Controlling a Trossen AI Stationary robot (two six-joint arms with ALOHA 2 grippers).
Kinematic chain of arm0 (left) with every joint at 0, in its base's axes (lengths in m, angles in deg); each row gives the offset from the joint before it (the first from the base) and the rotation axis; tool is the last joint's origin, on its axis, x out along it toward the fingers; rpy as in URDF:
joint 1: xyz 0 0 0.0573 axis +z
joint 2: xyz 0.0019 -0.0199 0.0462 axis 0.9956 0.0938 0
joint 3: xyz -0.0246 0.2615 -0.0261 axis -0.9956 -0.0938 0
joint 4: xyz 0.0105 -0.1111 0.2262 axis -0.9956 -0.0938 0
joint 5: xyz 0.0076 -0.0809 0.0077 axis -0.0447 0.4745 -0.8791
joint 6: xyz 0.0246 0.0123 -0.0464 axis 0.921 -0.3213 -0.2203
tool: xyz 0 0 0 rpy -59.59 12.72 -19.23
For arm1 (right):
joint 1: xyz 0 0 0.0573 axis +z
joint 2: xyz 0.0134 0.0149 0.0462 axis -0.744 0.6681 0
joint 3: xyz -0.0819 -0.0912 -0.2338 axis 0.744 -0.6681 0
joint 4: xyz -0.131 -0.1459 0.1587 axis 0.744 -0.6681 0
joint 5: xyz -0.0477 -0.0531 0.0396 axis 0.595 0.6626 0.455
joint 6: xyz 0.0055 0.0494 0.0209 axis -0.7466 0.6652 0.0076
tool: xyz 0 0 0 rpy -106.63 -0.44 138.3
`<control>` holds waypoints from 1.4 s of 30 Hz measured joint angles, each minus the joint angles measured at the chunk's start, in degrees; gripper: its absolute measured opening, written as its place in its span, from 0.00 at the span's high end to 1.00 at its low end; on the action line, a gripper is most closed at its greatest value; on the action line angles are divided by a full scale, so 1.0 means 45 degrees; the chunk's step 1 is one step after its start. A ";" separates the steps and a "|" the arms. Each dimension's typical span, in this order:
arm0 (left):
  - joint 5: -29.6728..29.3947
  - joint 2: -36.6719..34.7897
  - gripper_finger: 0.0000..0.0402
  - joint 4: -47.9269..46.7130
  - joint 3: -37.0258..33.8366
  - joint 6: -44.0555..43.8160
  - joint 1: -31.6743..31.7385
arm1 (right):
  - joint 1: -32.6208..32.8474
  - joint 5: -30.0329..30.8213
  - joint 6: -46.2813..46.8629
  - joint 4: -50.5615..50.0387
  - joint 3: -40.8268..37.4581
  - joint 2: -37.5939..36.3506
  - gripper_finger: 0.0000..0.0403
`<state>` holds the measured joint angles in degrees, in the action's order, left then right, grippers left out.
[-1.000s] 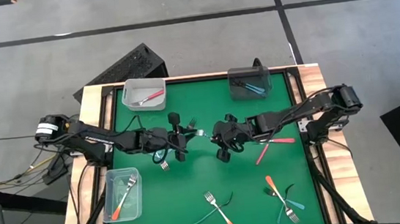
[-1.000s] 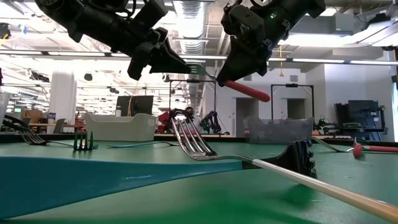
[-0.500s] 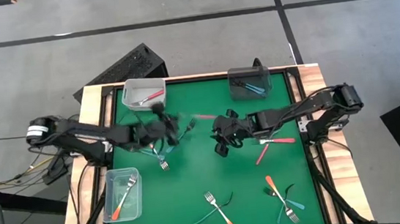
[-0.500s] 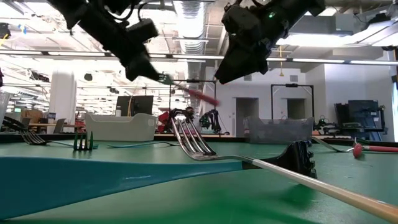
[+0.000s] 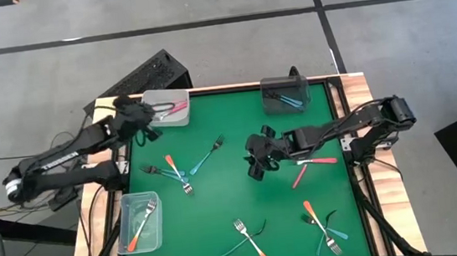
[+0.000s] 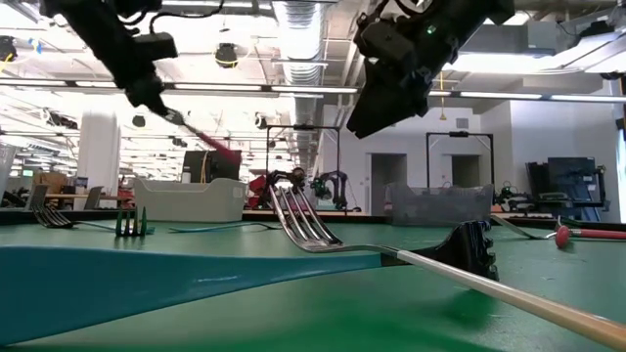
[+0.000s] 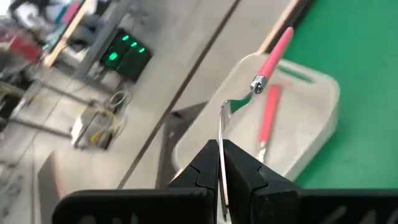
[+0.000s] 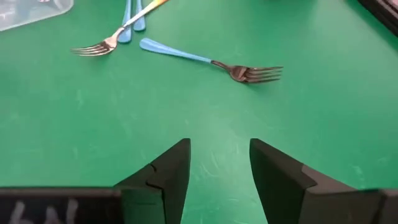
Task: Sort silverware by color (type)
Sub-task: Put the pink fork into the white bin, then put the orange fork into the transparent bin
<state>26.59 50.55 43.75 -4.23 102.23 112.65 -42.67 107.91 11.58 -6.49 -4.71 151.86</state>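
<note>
My left gripper (image 5: 145,121) is at the table's far left, shut on a pink-handled fork (image 7: 272,53). The fork's handle reaches over the clear bin (image 5: 181,94), where another pink utensil (image 7: 267,121) lies. My right gripper (image 5: 256,155) hovers open over the middle of the green mat with nothing between its fingers. A blue-handled fork (image 8: 208,62) lies flat on the mat ahead of it. More silverware lies on the mat: an orange and a blue piece (image 5: 174,168) crossed, a blue fork (image 5: 207,155), and red pieces (image 5: 312,164). My left gripper pinches the fork's metal head end (image 7: 221,152) between its two fingers. The fingers lie along the fork, and the pink handle (image 6: 210,147) sticks out beyond them, slanting down over the clear bin. The fork is lifted clear of table and bin.
A dark grey bin (image 5: 284,95) with blue utensils stands at the far right. A second clear bin (image 5: 139,222) at the near left holds an orange fork. Orange and teal forks (image 5: 252,239) (image 5: 322,224) lie near the front edge. A black case (image 5: 144,76) sits beyond the far left corner.
The pink fork has passed from my right gripper to my left one above the mat's middle. My right gripper has let go and stayed near the middle. My left gripper has swung toward the far left corner, carrying the fork over the clear bin.
</note>
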 joint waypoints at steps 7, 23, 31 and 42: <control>0.0495 0.0356 1.00 -0.1423 -0.0028 -0.0227 0.1214 | -0.0150 0.0038 -0.0041 0.0014 0.0000 0.0000 0.53; 0.0317 0.3342 0.75 0.0584 -0.0047 -0.0359 0.2784 | 0.0005 -0.0044 0.0105 -0.0629 0.0000 0.0000 0.53; 0.0281 0.2763 0.64 0.0218 -0.0047 -0.2171 0.2750 | 0.0795 -0.0037 0.1003 -0.2478 0.0000 0.0000 0.53; 0.6537 0.1967 0.70 0.8768 -0.2322 -0.4134 -0.0158 | 0.3414 0.0490 0.5953 -0.8978 0.0000 -0.0140 0.53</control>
<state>56.00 59.40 83.21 -14.68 83.63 111.94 -27.30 110.11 38.37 -46.89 -4.71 151.23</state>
